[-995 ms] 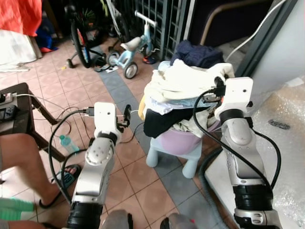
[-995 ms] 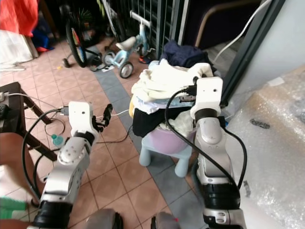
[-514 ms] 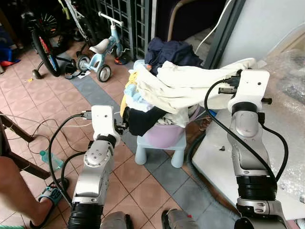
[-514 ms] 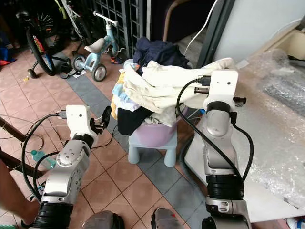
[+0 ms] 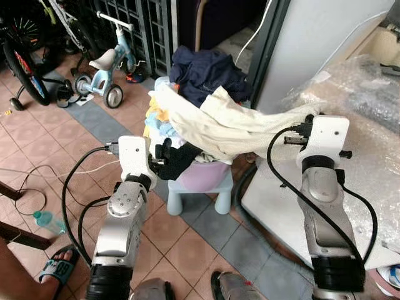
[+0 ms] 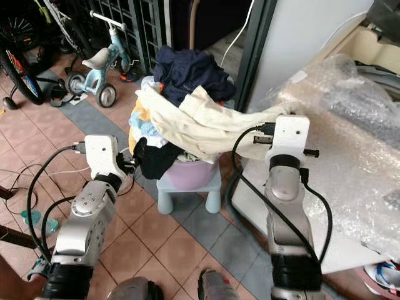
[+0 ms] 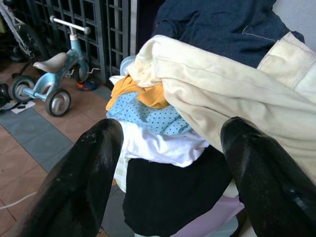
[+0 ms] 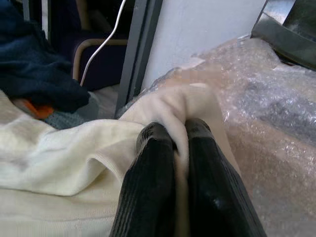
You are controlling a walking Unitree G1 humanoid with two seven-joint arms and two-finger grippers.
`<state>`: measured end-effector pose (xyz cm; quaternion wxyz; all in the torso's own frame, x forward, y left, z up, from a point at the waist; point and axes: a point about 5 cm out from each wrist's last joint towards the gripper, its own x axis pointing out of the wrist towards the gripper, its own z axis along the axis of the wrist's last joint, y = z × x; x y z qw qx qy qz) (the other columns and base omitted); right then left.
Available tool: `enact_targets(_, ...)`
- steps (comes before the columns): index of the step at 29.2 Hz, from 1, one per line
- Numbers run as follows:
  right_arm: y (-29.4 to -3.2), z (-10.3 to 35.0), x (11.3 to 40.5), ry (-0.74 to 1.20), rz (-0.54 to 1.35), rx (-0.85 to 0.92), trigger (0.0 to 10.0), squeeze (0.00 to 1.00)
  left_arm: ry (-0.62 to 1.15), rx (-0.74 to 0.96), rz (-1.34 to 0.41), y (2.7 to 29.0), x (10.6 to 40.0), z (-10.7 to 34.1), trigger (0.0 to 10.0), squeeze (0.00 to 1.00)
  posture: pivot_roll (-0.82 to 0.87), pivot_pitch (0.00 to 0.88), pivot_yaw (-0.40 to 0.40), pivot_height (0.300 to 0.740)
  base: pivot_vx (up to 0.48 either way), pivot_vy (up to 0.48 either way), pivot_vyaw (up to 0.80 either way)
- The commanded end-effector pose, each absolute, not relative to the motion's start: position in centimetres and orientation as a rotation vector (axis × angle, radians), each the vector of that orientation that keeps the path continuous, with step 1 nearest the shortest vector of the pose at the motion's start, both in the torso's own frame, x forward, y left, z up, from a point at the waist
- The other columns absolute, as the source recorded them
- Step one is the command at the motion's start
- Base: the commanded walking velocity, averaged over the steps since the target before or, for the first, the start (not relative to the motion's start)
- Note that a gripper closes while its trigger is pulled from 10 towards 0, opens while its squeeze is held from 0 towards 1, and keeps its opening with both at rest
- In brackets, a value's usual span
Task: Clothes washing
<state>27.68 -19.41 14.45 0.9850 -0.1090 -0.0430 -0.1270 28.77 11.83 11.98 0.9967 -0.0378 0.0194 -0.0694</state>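
From the left eye view we see a tall pile of clothes (image 5: pixel 187 119) heaped in a light purple basket (image 5: pixel 203 177). The basket sits on a small pale blue stool (image 5: pixel 199 199) on the tiled floor (image 5: pixel 75 140). A dark blue garment (image 5: pixel 203 69) lies on top of the pile. A long cream garment (image 5: pixel 231 128) stretches from the pile out to our right gripper (image 5: pixel 304 120), which pinches its end. Our left gripper (image 5: pixel 164 152) is right beside the black cloth (image 5: pixel 181 161) that hangs over the basket's edge. A blue tricycle (image 5: pixel 103 69) stands well apart, near a dark metal gate (image 5: pixel 140 25). A plastic bottle (image 5: pixel 47 220) lies on the floor, and a person's foot in a sandal (image 5: pixel 56 267) is near it.

In the right eye view, a big thing covered in bubble wrap (image 6: pixel 350 137) sits on our right side, just beside the right gripper.

In the left wrist view, our left gripper's two black fingers (image 7: pixel 84 182) are spread wide and hold nothing. Between them we see the black cloth, a white cloth (image 7: pixel 158 145), a blue dotted cloth (image 7: pixel 148 116) and an orange cloth (image 7: pixel 143 94), with the cream garment above them.

In the right wrist view, our right gripper's fingers (image 8: pixel 153 187) are squeezed close together on a fold of the cream garment. The bubble wrap lies just behind it.
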Motion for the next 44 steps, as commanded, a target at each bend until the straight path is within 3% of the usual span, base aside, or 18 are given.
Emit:
enact_targets(1,-18.7,14.9,27.2,-0.11,-0.212,-0.201,10.0,0.0,0.038,-0.064,-0.151,12.1,28.3,11.9,10.0,0.0,-0.06,0.105,0.002,0.74,0.0,0.0,0.0)
enact_targets(8,-18.5,12.2,23.6,-0.003,-0.168,-0.231,10.0,0.0,0.085,-0.051,-0.142,13.7,27.0,10.9,10.0,0.0,-0.08,0.106,0.014,0.74,0.0,0.0,-0.23)
enact_targets(12,-18.6,11.7,23.7,0.008,-0.164,-0.254,10.0,0.0,0.107,-0.064,-0.133,13.9,26.8,10.7,10.0,0.0,-0.08,0.109,0.015,0.74,0.0,0.0,-0.8)
enact_targets(29,-18.3,13.4,26.2,-0.051,-0.157,-0.248,10.0,0.0,0.091,-0.101,-0.202,12.9,26.6,11.2,10.0,0.0,-0.06,0.109,0.0,0.74,0.043,0.0,-0.8)
enact_targets(33,-18.6,15.1,27.4,-0.126,-0.166,-0.275,10.0,0.0,0.089,-0.096,-0.199,12.8,26.8,11.2,10.0,0.0,-0.07,0.107,0.003,0.74,0.062,0.0,-0.2)
enact_targets(39,-18.1,20.5,31.6,-0.32,-0.069,-0.346,10.0,0.0,0.081,-0.075,-0.191,12.5,27.4,11.4,10.0,0.0,-0.06,0.102,0.01,0.74,0.0,0.0,-0.4)
enact_targets(44,-17.9,22.1,32.3,-0.366,-0.049,-0.332,10.0,0.0,0.056,-0.062,-0.166,12.9,27.9,12.5,10.0,0.0,-0.04,0.128,0.007,0.74,0.0,0.0,0.0)
